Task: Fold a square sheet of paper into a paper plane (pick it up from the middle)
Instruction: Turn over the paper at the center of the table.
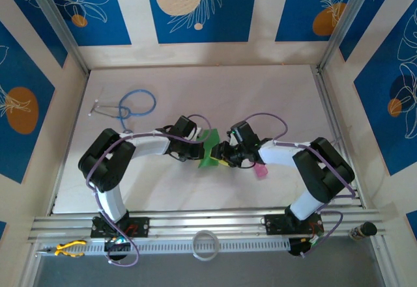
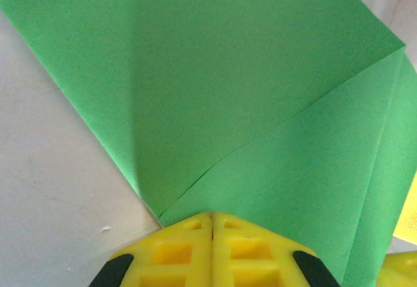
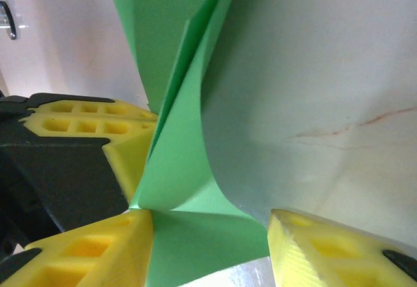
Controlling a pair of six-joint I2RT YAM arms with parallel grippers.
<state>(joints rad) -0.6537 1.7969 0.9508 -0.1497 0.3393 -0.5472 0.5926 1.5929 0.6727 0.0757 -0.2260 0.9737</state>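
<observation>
- In the upper left of the top view, a blue-tubed stethoscope point(image 1: 133, 103) lies on the bench point(image 1: 163, 189), well apart from the work.
- Left of centre, the left claw point(image 1: 194, 148) is clenched. In its wrist view the two yellow fingers point(image 2: 176, 254) meet with no gap, and green paper comes out from between them. I judge that it grasps the sheet at a lower folded corner.
- In the centre, the square sheet of paper point(image 1: 210, 150) is already creased into a narrower shape. It stands up off the bench between the two claws, and one flap lies diagonally over the rest.
- Right of centre, the right claw point(image 3: 210, 220) is released. Its fingers stand apart and the sheet passes between them, touching at most the finger on the left of that frame.
- Farther right, a small pink bottle point(image 1: 261, 170) lies just beside the right arm.
- Handling: the paper looks very light, thin and soft, and it curves where nothing supports it.
- It should crumple or tear if the two claws pull against each other, and its smooth face may slide out of a narrow pinch.
- The safer place to hold is probably a folded edge with several layers, close to the crease, and not a loose single corner.
</observation>
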